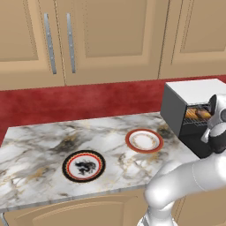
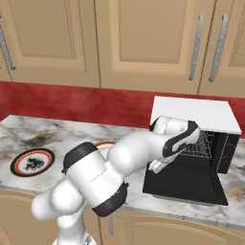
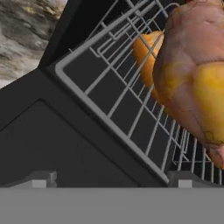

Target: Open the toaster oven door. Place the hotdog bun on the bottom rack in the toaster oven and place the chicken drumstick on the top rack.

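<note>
**Black oven open, drumstick and bun both on the wire**

Black and boxy, the toaster oven (image 1: 185,103) stood at the right end of the marbled bench (image 1: 39,150), its white top catching the light. The toaster oven door (image 2: 189,182) lay folded down flat on the bench, hinged along its lower edge.

In the hand view the chicken drumstick (image 3: 192,83) lay on a wire grid, a lumpy brown and yellow piece close to the camera. The hotdog bun (image 3: 146,54) showed golden-orange through the wires just behind it, partly hidden by the meat. The drumstick appeared to rest on the top rack (image 3: 127,105) with the bun on the shelf below, though the tilted view made the levels hard to separate. From the left base view both foods showed as orange-brown shapes inside the oven mouth.

The tool (image 3: 113,179) stood spread wide and released, its two finger tips apart and holding nothing, poised over the lowered door at the rack's front edge.

Two round plates sat on the bench: a red-rimmed plate (image 1: 144,141) near the oven and a black-rimmed plate (image 1: 83,166) further left.
</note>
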